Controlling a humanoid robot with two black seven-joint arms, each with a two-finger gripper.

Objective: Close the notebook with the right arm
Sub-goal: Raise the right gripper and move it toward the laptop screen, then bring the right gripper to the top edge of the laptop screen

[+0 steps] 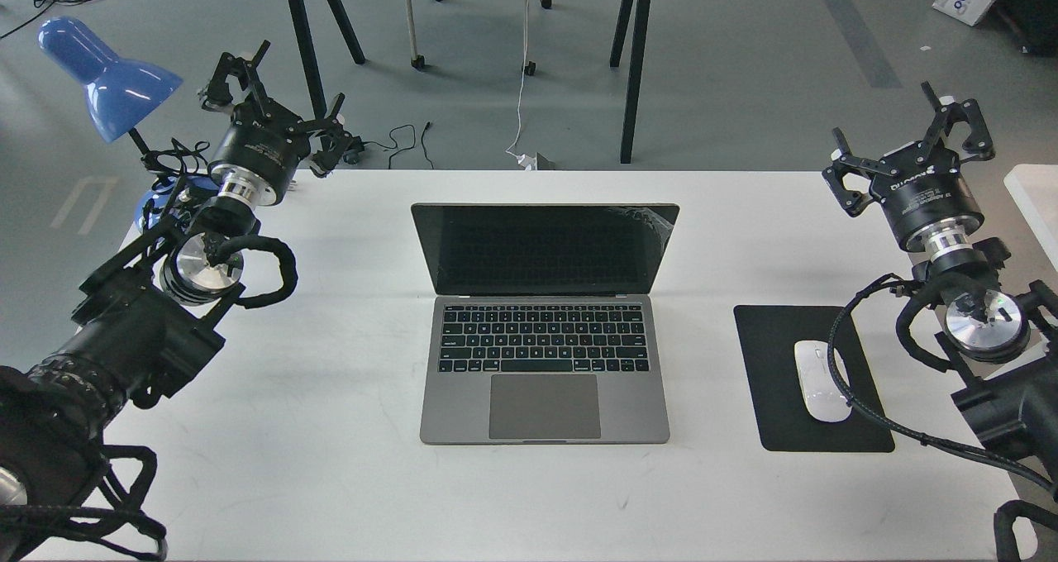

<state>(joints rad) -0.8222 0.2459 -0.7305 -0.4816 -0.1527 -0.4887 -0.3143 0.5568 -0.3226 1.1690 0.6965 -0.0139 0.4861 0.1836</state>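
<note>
The notebook (544, 364) lies open in the middle of the white table (331, 479), its black screen upright and facing me, keys and trackpad showing. My right arm comes in from the right edge. Its gripper (909, 136) hovers open over the table's far right corner, well to the right of the notebook's screen, with nothing between its fingers. My left gripper (277, 103) stands open at the table's far left corner, also holding nothing.
A black mouse pad (777, 339) with a white mouse (820, 380) lies right of the notebook, under my right arm's cable. A blue desk lamp (107, 74) stands at the far left corner. Table legs and cables stand on the floor beyond.
</note>
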